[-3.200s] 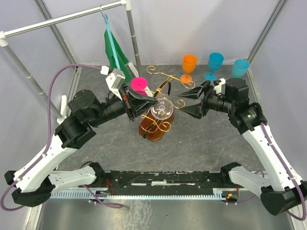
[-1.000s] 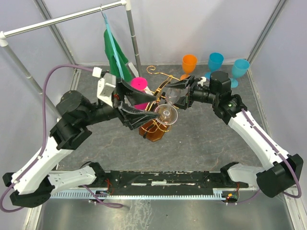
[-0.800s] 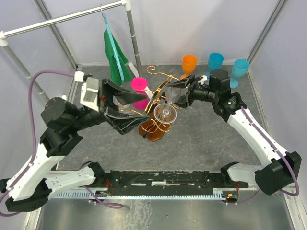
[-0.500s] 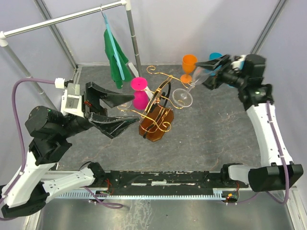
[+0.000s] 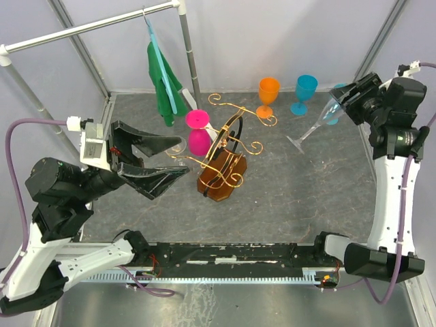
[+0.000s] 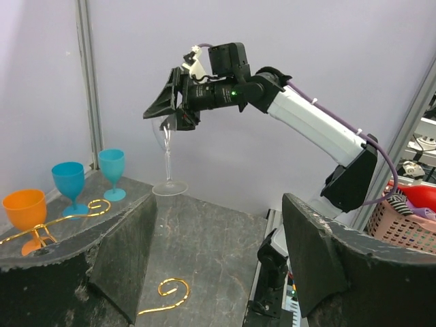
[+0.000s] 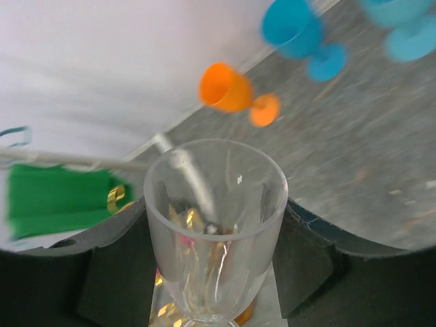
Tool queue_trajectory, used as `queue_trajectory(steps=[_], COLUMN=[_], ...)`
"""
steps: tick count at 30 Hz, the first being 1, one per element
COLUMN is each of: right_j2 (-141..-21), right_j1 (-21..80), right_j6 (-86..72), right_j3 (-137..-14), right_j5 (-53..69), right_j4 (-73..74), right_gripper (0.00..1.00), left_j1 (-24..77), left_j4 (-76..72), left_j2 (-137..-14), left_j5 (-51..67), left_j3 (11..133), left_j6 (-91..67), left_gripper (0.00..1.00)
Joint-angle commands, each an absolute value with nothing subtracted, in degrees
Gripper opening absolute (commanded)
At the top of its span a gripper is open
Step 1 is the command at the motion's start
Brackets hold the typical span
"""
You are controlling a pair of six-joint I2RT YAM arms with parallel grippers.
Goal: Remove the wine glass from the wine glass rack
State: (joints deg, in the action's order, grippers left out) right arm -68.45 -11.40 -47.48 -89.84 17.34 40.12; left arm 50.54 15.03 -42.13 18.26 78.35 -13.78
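Room: I see pale lilac walls (image 5: pixel 231 41) closing in the table on three sides, with grey poles in the corners.
Table: its surface (image 5: pixel 293 197) is dark grey and mottled like stone, and everything stands on its far half.
Clothes rail (image 5: pixel 88 27): it runs across the far left corner, above the table.
Green cloth (image 5: pixel 162 82): it hangs from the rail on a light blue hanger (image 5: pixel 154 42), and its lower end comes down just behind the pink goblet.
Right gripper (image 5: pixel 346 102): I have it raised at the far right and clamped on the bowl of the wine glass (image 5: pixel 310 129), pads on either side in the wrist view.
Left gripper (image 5: pixel 184 158): its jaws stand wide apart with nothing between them, pointing at the rack from the left and near it.
Wine glass rack (image 5: pixel 219 178): gold scrolls and a black loop on an amber base, mid-table, upright, with a clear glass hanging on its left side.
Wine glass position: well apart from the rack, to its right, bowl up and foot down. The foot hangs clear of the table.
Pink goblet (image 5: pixel 198 133): just left of the rack.
Orange goblet (image 5: pixel 268 92): at the back wall, beyond the rack.
Blue goblet (image 5: pixel 306 88): right of the orange one.
Second blue goblet (image 6: pixel 111 167): furthest right in that row, partly hidden behind the held glass from above.
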Motion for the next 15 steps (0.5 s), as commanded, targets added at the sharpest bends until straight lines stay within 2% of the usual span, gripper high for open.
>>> queue_trajectory(steps=[1,6,15], right_j2=[-65.62,-64.04,-68.01], right_j1=[-11.54,-11.43,-5.99], right_j6=[-34.3,-30.47,-18.28], right_j3=[-85.19,-72.76,-52.41], right_j5=[0.72,-5.35,-8.53], right_j4=[33.59,17.45,-25.92], right_gripper=[0.53,0.52,0.52], left_j1=[50.46,50.46,50.44], left_j4=[15.88,15.31,14.58], left_j2=[-41.56,-41.24,-42.73], left_j5=[17.23,16.66,15.2], left_j3=[78.2,76.79,75.43], left_j6=[-11.69,-11.78,-10.68], left_gripper=[0.81,0.81,0.81])
